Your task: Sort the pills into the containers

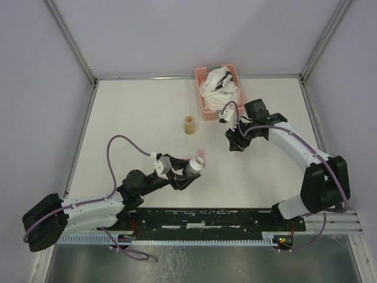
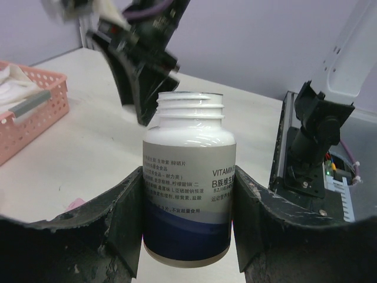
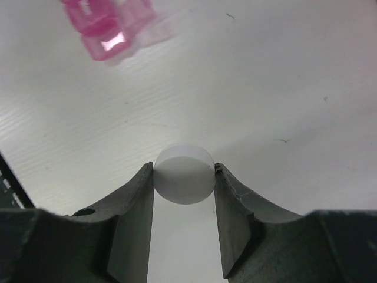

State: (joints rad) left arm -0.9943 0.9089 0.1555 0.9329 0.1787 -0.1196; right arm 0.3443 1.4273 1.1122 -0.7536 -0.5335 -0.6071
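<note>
My left claw [image 2: 188, 177] is clamped, part-closed, around an open white bottle [image 2: 189, 135]. My right claw [image 3: 184, 168] pinches a round white cap [image 3: 184, 184]. The pink pill box [image 3: 112, 26] lies on the table [image 3: 283, 71] just ahead of it.

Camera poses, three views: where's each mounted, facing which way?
Top external: above, behind the bases, looking down on the white table; both arms show.
Left wrist: looks forward past the left gripper clamping an open white plastic vitamin bottle; right arm beyond.
Right wrist: faces down at the table; right gripper pinches a white round disc.
Shared: top and left wrist both show bottle, pink lattice basket.
</note>
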